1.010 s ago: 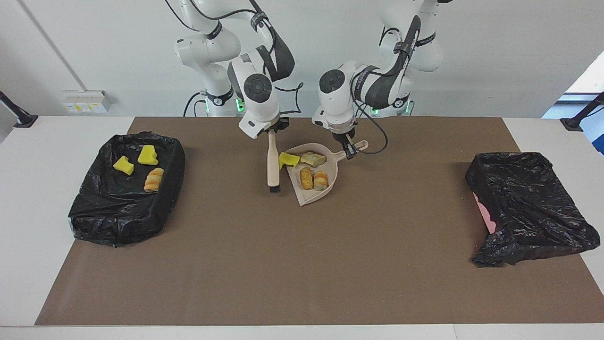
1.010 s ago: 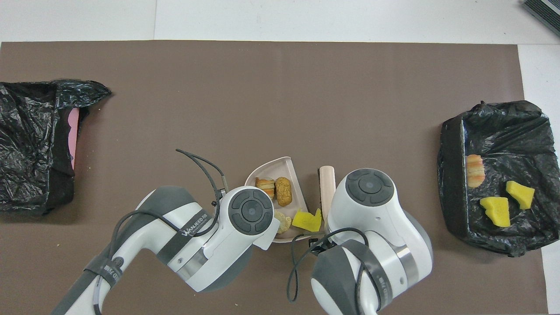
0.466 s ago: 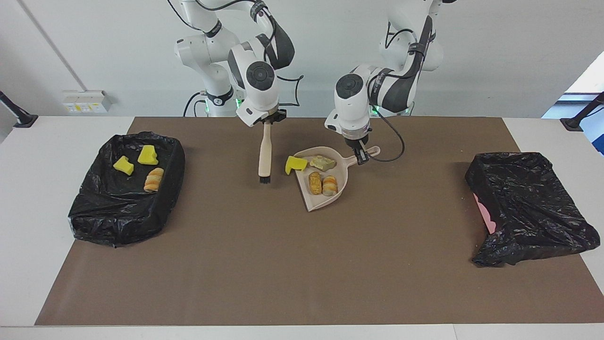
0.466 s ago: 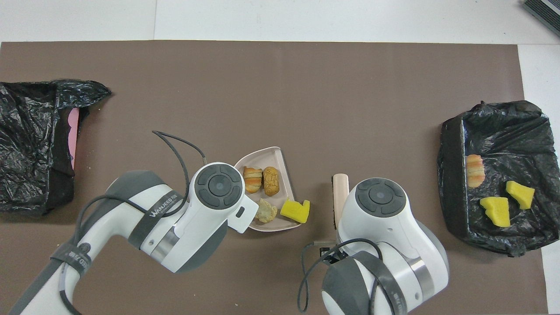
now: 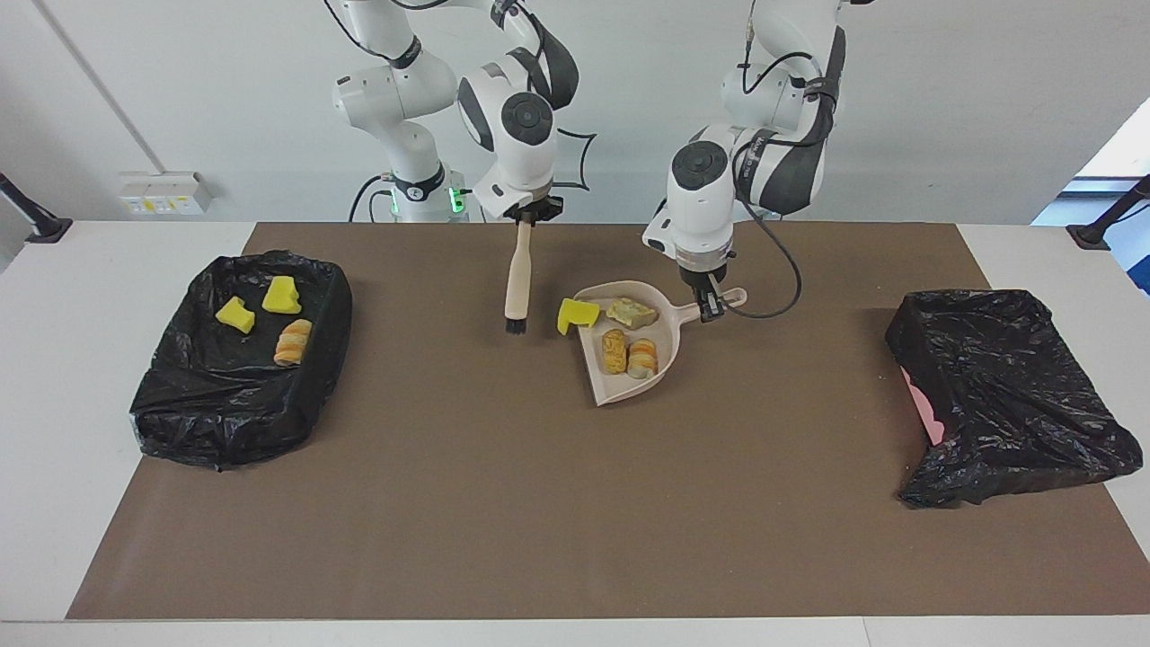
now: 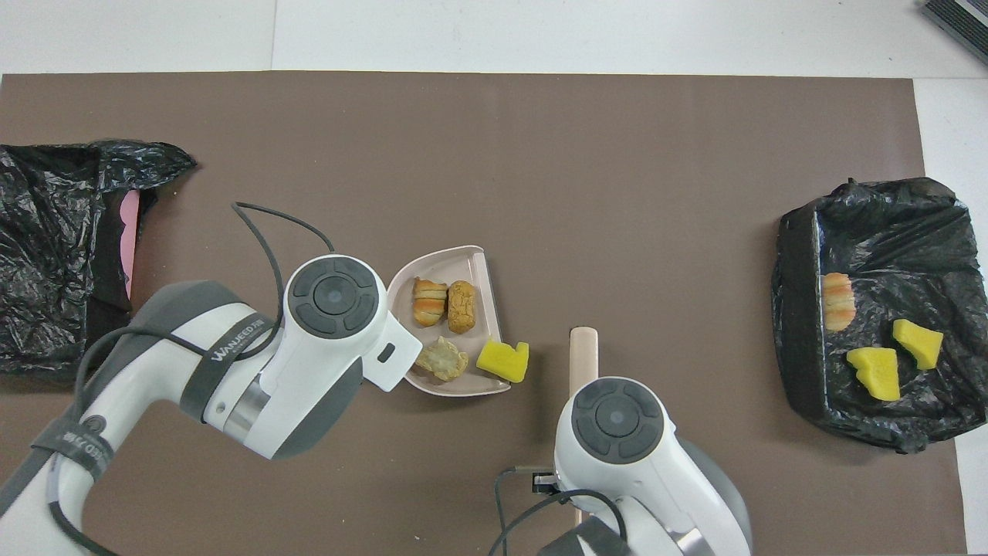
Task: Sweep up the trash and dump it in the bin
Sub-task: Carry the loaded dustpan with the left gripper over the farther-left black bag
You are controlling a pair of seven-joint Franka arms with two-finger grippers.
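Trash (image 5: 629, 338) sits in two places, as you can see. Four pieces ride on the beige dustpan (image 5: 600, 382): two orange-brown rolls (image 5: 627, 352) side by side, a pale crumbly lump (image 5: 632, 312) nearer the handle, and a yellow sponge piece (image 5: 577, 314) perched on the pan's edge toward the right arm's end of the table. Three more pieces, two yellow sponge chunks (image 5: 259, 305) and one striped roll (image 5: 293, 341), lie in the black-lined bin (image 5: 225, 404) at the right arm's end.

Your left gripper (image 5: 710, 304) is clamped on the dustpan's handle and carries the pan over the middle of the brown mat (image 5: 539, 503), its open lip pointing toward the right arm's end of the table. In the overhead view the left wrist covers the handle, so the grip reads only from the facing view.

Your right gripper (image 5: 528, 217) is closed on the handle of the brush (image 5: 517, 279), which is held out nearly level, bristle end pointing away from the robots, beside the dustpan and apart from it.

A second black-bagged bin (image 5: 1006, 395), with a pink edge showing, stands at the left arm's end of the table.
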